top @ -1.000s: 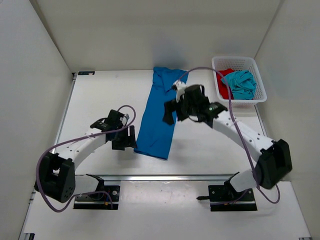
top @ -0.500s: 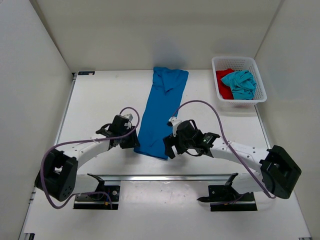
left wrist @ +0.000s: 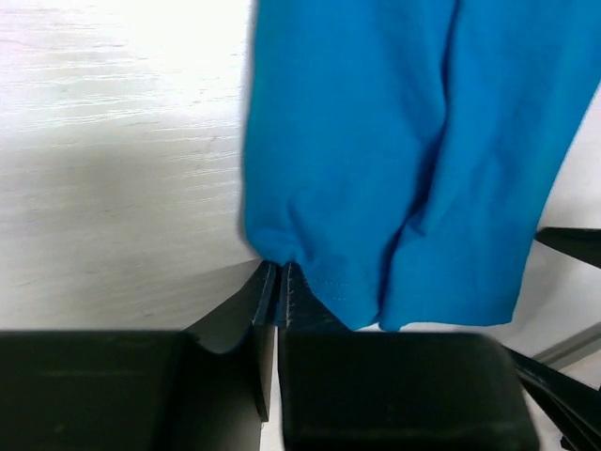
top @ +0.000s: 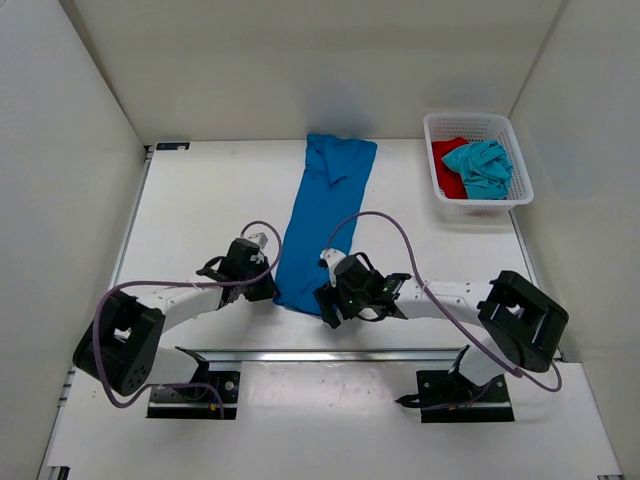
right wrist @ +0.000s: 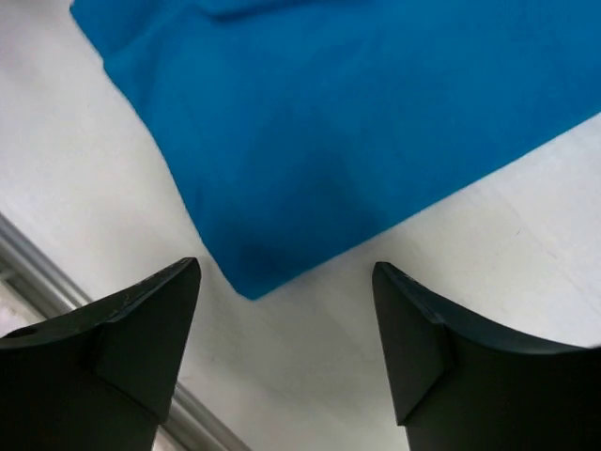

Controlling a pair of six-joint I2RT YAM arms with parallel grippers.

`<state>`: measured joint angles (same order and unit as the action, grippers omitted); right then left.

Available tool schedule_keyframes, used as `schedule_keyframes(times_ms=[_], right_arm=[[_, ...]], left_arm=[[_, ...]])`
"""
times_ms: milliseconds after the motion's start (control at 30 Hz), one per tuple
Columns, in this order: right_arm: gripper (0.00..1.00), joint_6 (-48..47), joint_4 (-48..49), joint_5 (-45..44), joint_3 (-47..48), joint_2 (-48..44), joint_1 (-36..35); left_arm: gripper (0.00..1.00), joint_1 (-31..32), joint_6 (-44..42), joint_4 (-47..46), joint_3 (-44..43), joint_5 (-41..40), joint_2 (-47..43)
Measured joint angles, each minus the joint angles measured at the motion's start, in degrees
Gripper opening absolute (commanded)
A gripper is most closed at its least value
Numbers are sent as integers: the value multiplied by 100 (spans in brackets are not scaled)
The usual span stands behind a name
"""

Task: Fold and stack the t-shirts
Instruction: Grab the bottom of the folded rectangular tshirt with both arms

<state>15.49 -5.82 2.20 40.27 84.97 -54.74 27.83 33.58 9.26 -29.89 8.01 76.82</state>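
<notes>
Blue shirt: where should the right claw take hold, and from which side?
Its near right hem corner, from the near edge. The blue shirt lies flat in a strip; that corner lies free below the open right claw, while the left claw pinches the other corner.

Left end effector (left wrist: 279, 287) now on shirt (left wrist: 394, 141) corner.

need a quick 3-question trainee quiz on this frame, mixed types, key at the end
1. Which gripper is shut on the blue t-shirt's near hem corner?
2. True or false: the right gripper is shut on cloth.
3. The white basket holds: A) a red t-shirt and a teal t-shirt; B) only a blue t-shirt; C) nothing.
Key: 1 the left gripper; 2 false, its jaws stand open by the other near corner; 3 A.
</notes>
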Motion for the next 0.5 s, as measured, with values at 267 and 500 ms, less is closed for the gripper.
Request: schedule_keyframes(times_ms=[267,500], right_arm=[[9,127,238,-245,109,282,-55],[0,669,-319,-94,-573,-1119,-433]], left_arm=[[0,361,164,-260,380,-195,-411],[0,833,765,872,968,-282,-2520]])
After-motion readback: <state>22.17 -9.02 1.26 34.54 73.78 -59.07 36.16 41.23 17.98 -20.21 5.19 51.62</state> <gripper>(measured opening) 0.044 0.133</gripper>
